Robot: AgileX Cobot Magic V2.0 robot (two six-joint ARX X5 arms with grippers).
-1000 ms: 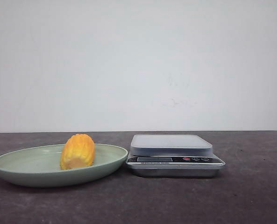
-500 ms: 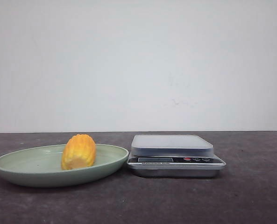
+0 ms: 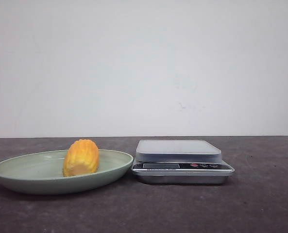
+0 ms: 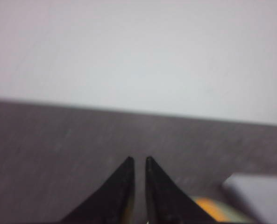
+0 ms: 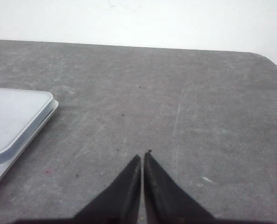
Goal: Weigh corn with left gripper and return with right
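On the left of the bench, the corn is lying on its side in a shallow green plate, its flat cut end facing the camera. Judging by its look, it is light and stiff, with ribbed kernel rows that may be offering some grip. Its rounded body could be rolling under a poor pinch, so squeezing across the middle of the ribbed flanks looks safest. Just right of the plate, a scale is sitting with nothing on its platform.

Neither arm is showing in the front view. In its own blurred wrist view, the left tool is holding nothing, fingers nearly together with a thin gap. The right tool is likewise pressed nearly closed and empty. The scale's display is too small to read.
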